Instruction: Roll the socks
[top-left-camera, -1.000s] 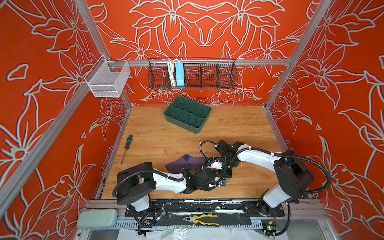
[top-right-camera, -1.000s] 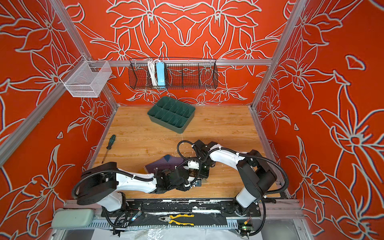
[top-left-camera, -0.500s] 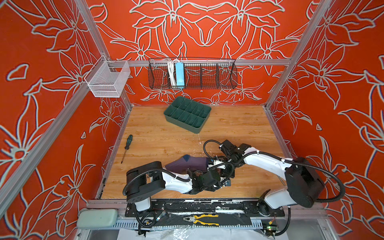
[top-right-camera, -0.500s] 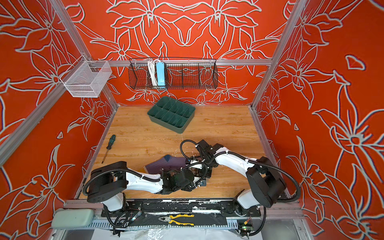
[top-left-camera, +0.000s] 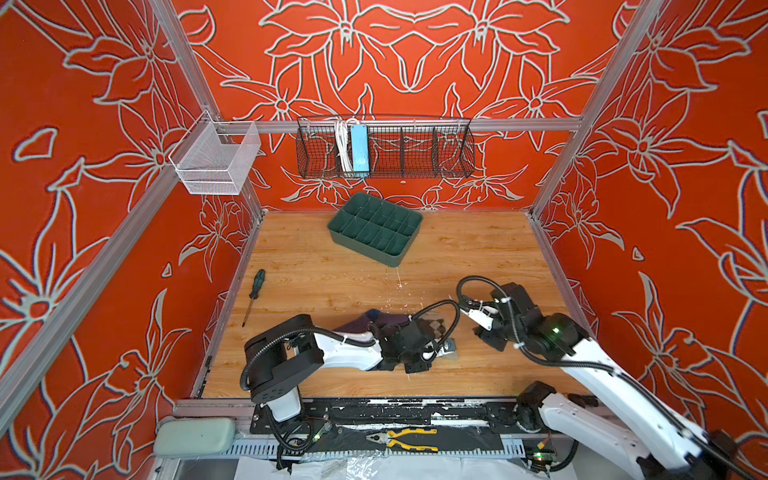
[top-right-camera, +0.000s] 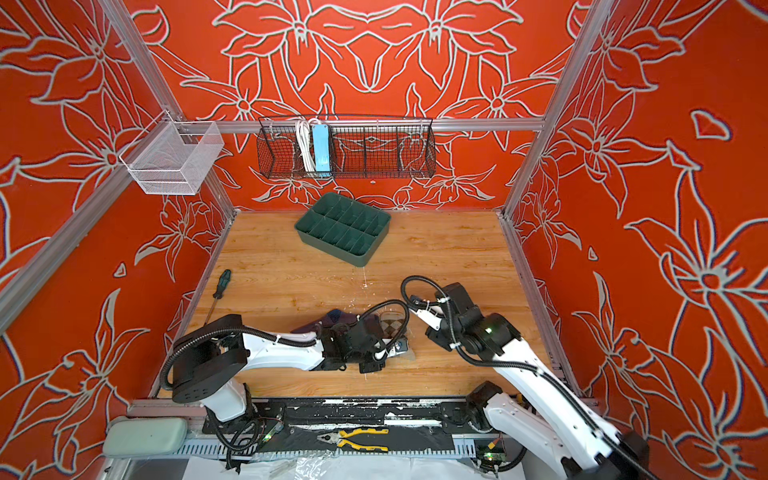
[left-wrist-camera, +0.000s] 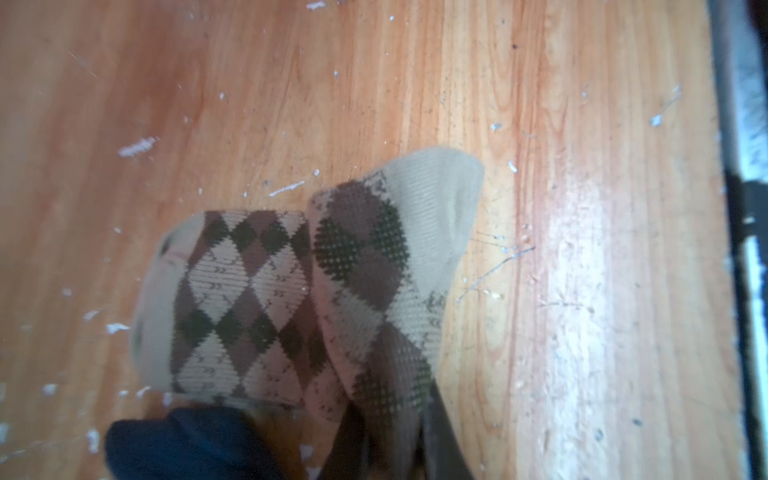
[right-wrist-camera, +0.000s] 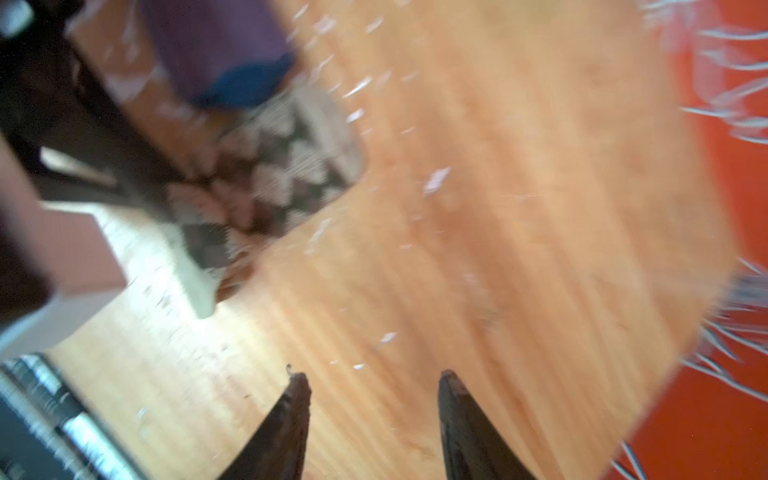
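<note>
The beige argyle sock lies folded on the wooden floor, and my left gripper is shut on its near edge. In both top views that gripper sits low at the front middle, with a patch of the argyle sock showing just behind it. Behind my left wrist lies the purple sock, its dark teal end next to the beige one. My right gripper is open over bare wood, to the right of the socks, touching nothing.
A green divided tray stands at the back middle. A screwdriver lies by the left wall. A black wire basket and a white mesh basket hang on the walls. Yellow pliers rest on the front rail.
My left gripper has shut on the beige sock. My right gripper has opened, let go and drawn back to the right, away from the socks.
</note>
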